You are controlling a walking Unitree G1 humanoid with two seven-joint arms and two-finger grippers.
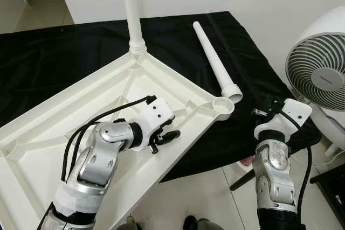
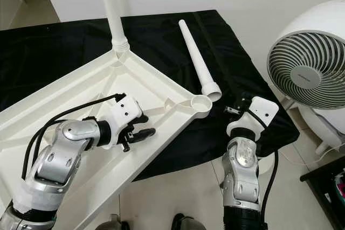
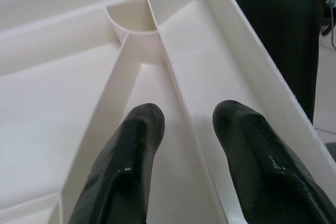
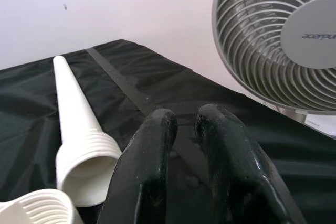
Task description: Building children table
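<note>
Both silver arms reach in from the near edge. Biggest thing: black cloth (image 1: 64, 52) covering the work surface. On it lies the white tabletop (image 1: 64, 133), upside down, ribbed underside up, tilted diagonally, one corner hanging past the cloth's near edge. Round white fan (image 1: 318, 71) stands on the floor off the robot's right, beside the cloth.

One screwed-in leg (image 1: 132, 9) stands upright in the far corner socket of the tabletop. A loose leg (image 1: 215, 60) lies flat on the cloth, wide threaded end just beside the empty socket (image 1: 222, 104) at the tabletop's right corner, not inserted.

Left gripper (image 1: 164, 138) hovers over the tabletop's underside near the right-hand rim, fingers (image 3: 131, 150) parted with a rib running between them, nothing held. Right gripper (image 4: 184, 124) sits low over the cloth right of the empty socket, pointing past the loose leg, over the bare cloth to the right of it; its fingers (image 4: 226, 145) have a narrow gap, empty, close to shut.
</note>
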